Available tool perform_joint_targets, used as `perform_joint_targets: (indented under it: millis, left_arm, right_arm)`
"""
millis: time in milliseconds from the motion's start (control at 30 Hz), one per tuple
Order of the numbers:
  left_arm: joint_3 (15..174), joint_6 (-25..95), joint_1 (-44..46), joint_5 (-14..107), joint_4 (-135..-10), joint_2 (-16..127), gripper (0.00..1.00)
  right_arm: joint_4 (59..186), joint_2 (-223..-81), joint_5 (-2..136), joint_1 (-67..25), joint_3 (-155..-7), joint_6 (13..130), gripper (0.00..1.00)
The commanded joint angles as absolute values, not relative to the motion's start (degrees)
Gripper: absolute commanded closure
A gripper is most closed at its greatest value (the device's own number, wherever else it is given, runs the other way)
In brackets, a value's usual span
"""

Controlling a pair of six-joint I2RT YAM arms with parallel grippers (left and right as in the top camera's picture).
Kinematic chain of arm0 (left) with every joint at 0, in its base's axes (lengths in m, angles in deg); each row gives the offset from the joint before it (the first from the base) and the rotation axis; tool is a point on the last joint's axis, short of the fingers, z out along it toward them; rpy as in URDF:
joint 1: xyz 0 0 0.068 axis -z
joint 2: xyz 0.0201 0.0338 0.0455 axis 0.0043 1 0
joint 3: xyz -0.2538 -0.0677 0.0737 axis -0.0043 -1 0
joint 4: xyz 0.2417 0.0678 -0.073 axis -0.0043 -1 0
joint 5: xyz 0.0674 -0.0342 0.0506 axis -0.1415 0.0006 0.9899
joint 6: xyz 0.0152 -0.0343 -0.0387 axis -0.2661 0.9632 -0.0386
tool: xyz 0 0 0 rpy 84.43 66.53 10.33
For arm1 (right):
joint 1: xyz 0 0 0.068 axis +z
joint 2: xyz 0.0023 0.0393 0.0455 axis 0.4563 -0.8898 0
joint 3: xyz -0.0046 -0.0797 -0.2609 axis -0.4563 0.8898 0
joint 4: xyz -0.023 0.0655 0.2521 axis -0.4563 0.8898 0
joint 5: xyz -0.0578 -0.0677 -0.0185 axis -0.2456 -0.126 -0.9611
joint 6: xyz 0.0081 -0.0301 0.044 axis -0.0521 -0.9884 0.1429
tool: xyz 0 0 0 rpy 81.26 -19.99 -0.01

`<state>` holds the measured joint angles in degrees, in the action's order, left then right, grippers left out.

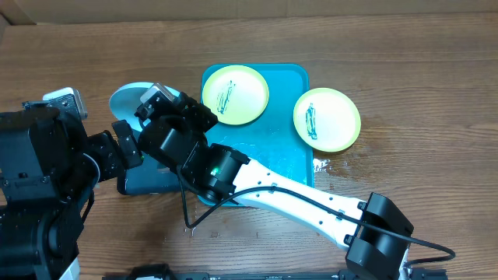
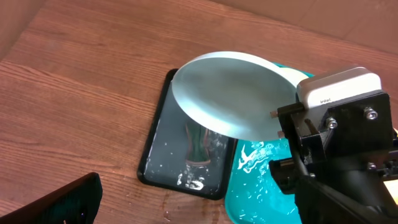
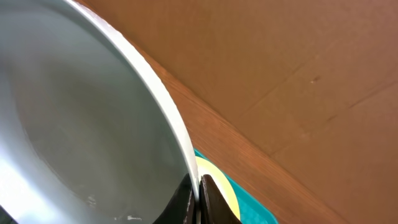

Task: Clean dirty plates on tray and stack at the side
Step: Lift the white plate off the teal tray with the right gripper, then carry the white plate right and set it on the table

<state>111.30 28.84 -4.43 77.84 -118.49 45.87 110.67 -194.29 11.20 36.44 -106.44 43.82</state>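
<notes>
The left pincer point(image 1: 128, 145) is wide apart with nothing in it, near the left edge of the counter point(image 1: 428, 62). Beside it, the right pincer point(image 3: 198, 198) is clamped on the rim of a tipped plate point(image 2: 230, 93), held up over the wet black tray point(image 2: 168, 155). The blue tray point(image 1: 280, 148) lies mid-counter, wet too. A second plate point(image 1: 235, 95) with a green scribble sits in its far left corner. A third plate point(image 1: 327, 118), scribbled too, lies across the blue tray's right edge, mostly on the counter.
</notes>
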Motion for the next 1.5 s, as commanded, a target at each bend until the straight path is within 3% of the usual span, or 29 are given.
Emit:
perform_joint_targets:
  millis: [0, 800, 1000, 1133, 1233, 1400, 1467]
  left_arm:
    - [112.1, 29.2, -3.6, 73.1, -118.0, 46.8, 0.0]
    - [112.1, 29.3, -3.6, 73.1, -118.0, 47.9, 0.0]
    - [112.1, 29.3, -3.6, 73.1, -118.0, 48.4, 0.0]
    - [112.1, 29.2, -3.6, 73.1, -118.0, 49.0, 0.0]
    - [112.1, 29.2, -3.6, 73.1, -118.0, 49.5, 0.0]
    - [112.1, 29.2, -3.6, 73.1, -118.0, 50.7, 0.0]
    - [112.1, 29.2, -3.6, 73.1, -118.0, 51.2, 0.0]
  right_arm:
    - [109.7, -192.2, 9.3, 41.6, -107.8, 43.7, 0.96]
    - [108.8, -192.2, 9.4, 41.6, -107.8, 44.3, 0.96]
    - [113.7, -192.2, 11.0, 37.8, -107.8, 61.4, 0.96]
    - [122.5, -192.2, 30.2, 29.4, -107.8, 74.8, 0.96]
    - [126.6, -192.0, 54.4, 19.8, -107.8, 81.4, 0.96]
    - [130.4, -189.8, 91.6, 2.6, -107.8, 84.1, 0.96]
    - [133.3, -188.5, 97.6, -4.2, -107.8, 84.1, 0.96]
